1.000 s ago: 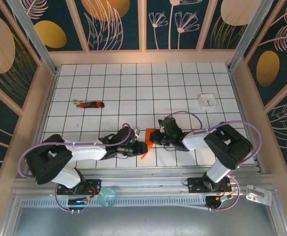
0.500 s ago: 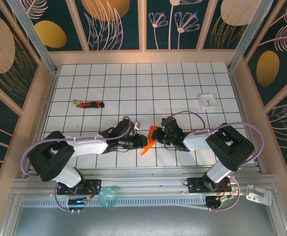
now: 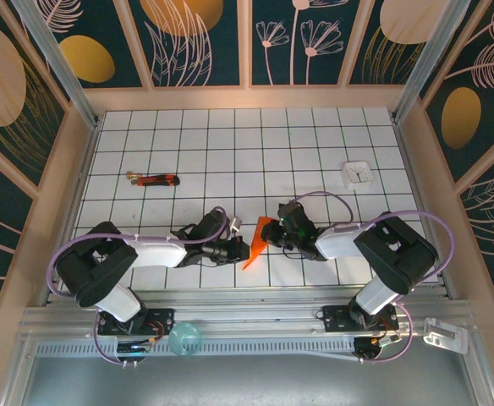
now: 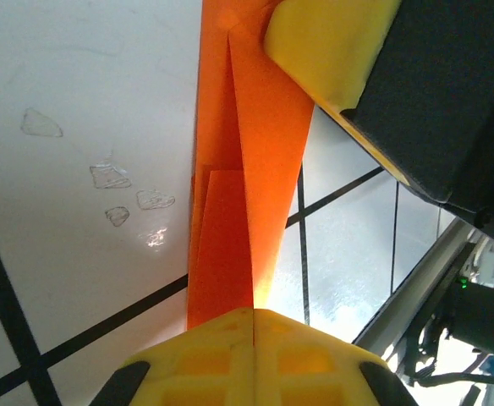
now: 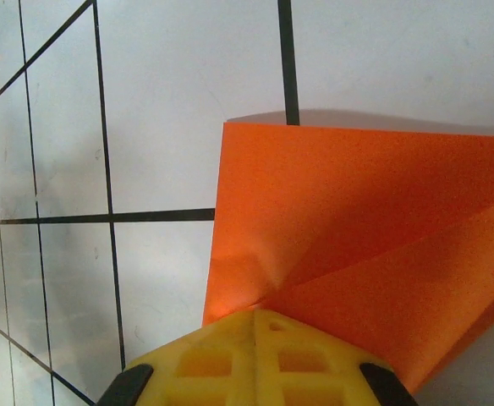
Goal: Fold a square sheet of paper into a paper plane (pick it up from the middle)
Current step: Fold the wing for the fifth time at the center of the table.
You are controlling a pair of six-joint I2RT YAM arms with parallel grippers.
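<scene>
Landmark: red-and-black stick (image 3: 154, 179), lying on the white grid table (image 3: 315, 144).

Orange paper sheet (image 3: 254, 250): folded, no longer a flat square, narrow and tapering to a point. It sits to the right of the stick and nearer the arm bases, well apart from it, and is held between both tools. Whether its low tip touches the table, cannot tell.

Left tool (image 3: 244, 248): closed, pinching the paper. In the left wrist view the yellow fingers (image 4: 205, 359) meet with the paper clamped in the seam. The paper runs away from them as a tall strip with overlapping layers and a long crease. The right tool's yellow pad is on the strip's far end.

Right tool (image 3: 269, 235): closed, gripping the same paper from the side farther from the stick. In the right wrist view the yellow fingers (image 5: 222, 359) are shut on a corner. One diagonal crease crosses the sheet, and a shadow shows past its far edge.

Small white square object (image 3: 358, 173): far right of the stick, about level with it, flat on the table.
</scene>
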